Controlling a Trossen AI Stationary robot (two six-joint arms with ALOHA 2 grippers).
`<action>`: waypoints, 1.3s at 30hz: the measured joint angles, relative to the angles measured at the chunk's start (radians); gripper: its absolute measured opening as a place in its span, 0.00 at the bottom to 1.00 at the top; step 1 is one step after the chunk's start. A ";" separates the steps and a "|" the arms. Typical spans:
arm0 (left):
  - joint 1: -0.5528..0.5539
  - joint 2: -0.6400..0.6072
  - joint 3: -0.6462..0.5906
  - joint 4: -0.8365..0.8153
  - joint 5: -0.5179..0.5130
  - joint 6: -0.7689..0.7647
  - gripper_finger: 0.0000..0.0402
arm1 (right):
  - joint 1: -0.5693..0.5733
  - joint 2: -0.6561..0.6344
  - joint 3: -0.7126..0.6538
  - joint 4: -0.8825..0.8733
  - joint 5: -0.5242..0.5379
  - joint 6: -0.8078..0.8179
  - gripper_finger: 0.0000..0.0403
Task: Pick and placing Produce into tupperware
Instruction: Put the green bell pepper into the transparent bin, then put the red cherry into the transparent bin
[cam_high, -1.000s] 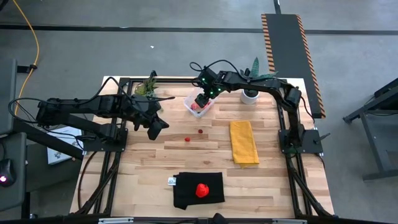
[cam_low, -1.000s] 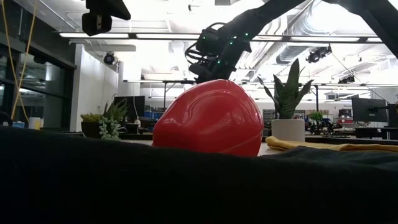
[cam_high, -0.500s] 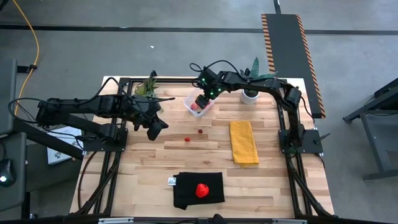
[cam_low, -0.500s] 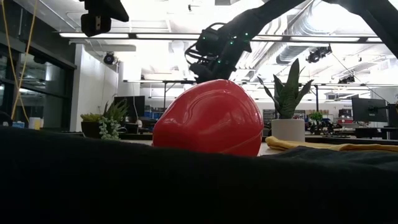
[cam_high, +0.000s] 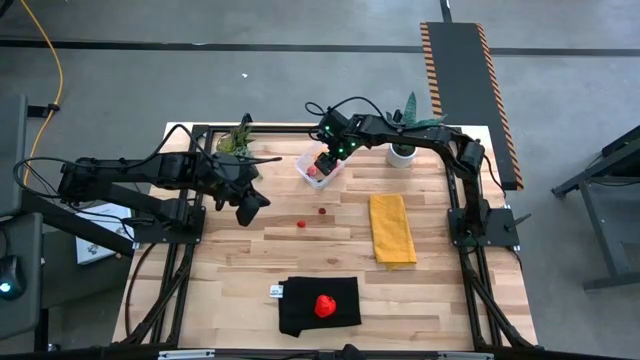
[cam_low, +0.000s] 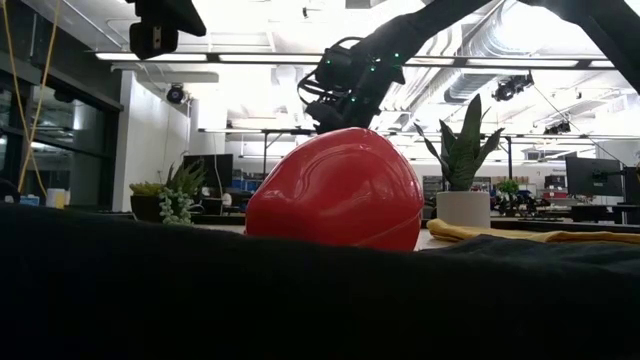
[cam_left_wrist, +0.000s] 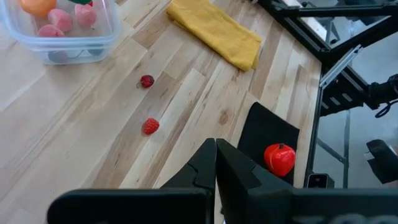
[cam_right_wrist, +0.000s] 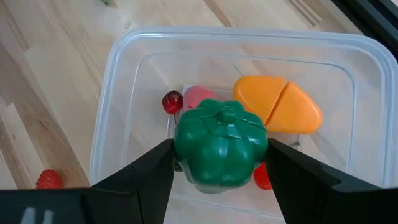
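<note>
The clear tupperware (cam_high: 318, 170) (cam_right_wrist: 236, 50) stands near the table's far edge. It holds an orange piece (cam_right_wrist: 277, 104), a pink piece (cam_right_wrist: 198, 95) and a dark red berry (cam_right_wrist: 172, 101). My right gripper (cam_right_wrist: 221, 168) (cam_high: 325, 160) hangs over the tub, shut on a green pepper-like piece (cam_right_wrist: 221, 142). Two small red berries (cam_high: 301, 224) (cam_high: 322, 211) lie on the wood mid-table. A larger red piece (cam_high: 325, 305) (cam_low: 335, 190) rests on a black cloth (cam_high: 318, 305) near the front edge. My left gripper (cam_high: 250, 206) (cam_left_wrist: 216, 152) hovers left of the berries, shut and empty. My right gripper pinches the green piece (cam_right_wrist: 186, 146) between its two fingers (cam_right_wrist: 146, 171), one on each side of its body. The fingers come from above, pointing down into the tub. The piece is held above the tub's contents; whether its underside touches them, I cannot tell.
A yellow folded cloth (cam_high: 392, 228) lies right of centre. A white pot with a spiky plant (cam_high: 402, 152) stands right of the tub, and another small plant (cam_high: 237, 140) stands to its left at the far edge. A white label (cam_high: 276, 291) lies beside the black cloth.
</note>
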 joint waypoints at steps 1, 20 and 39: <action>0.000 0.000 0.000 -0.005 0.000 0.000 0.00 | 0.000 0.000 0.000 0.000 -0.002 0.000 0.56; 0.000 0.000 0.000 -0.014 0.000 0.000 0.00 | 0.000 0.000 0.000 0.006 -0.039 0.006 0.65; 0.000 0.000 0.000 -0.043 0.058 0.023 0.00 | -0.007 -0.001 0.047 0.087 -0.049 0.055 0.68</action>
